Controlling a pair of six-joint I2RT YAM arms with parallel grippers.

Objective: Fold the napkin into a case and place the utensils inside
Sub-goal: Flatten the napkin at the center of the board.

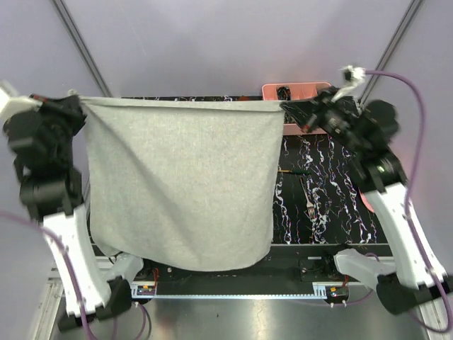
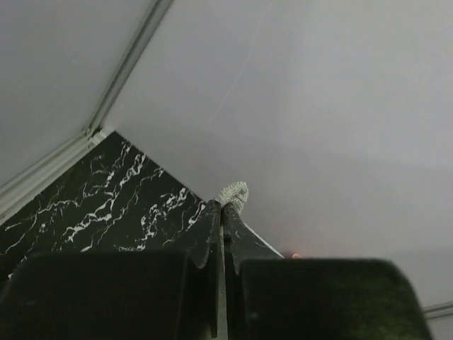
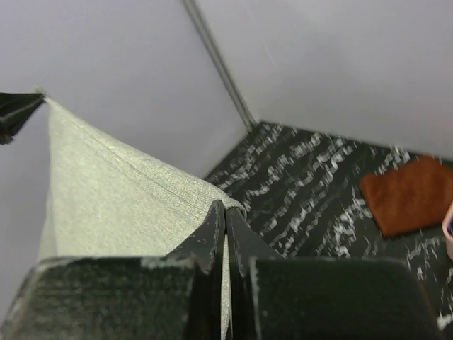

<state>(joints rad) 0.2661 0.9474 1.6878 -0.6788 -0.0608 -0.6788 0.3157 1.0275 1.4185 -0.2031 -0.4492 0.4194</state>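
The light grey napkin [image 1: 180, 184] hangs spread in the air like a sheet, held by its two top corners. My left gripper [image 1: 79, 105] is shut on the napkin's top left corner; a tuft of fabric [image 2: 233, 192] pokes out past its tips [image 2: 224, 207]. My right gripper [image 1: 284, 106] is shut on the top right corner, with the cloth [image 3: 106, 198] stretching away from its tips [image 3: 226, 207]. A silver fork [image 1: 309, 200] and a slim dark piece with a gold end [image 1: 290, 172] lie on the black marble table to the right of the napkin.
A pink compartment tray [image 1: 294, 91] stands at the back right, partly behind the right gripper. A rust-brown cloth [image 3: 414, 193] lies on the table in the right wrist view. The hanging napkin hides the left and middle of the table [image 1: 333, 205].
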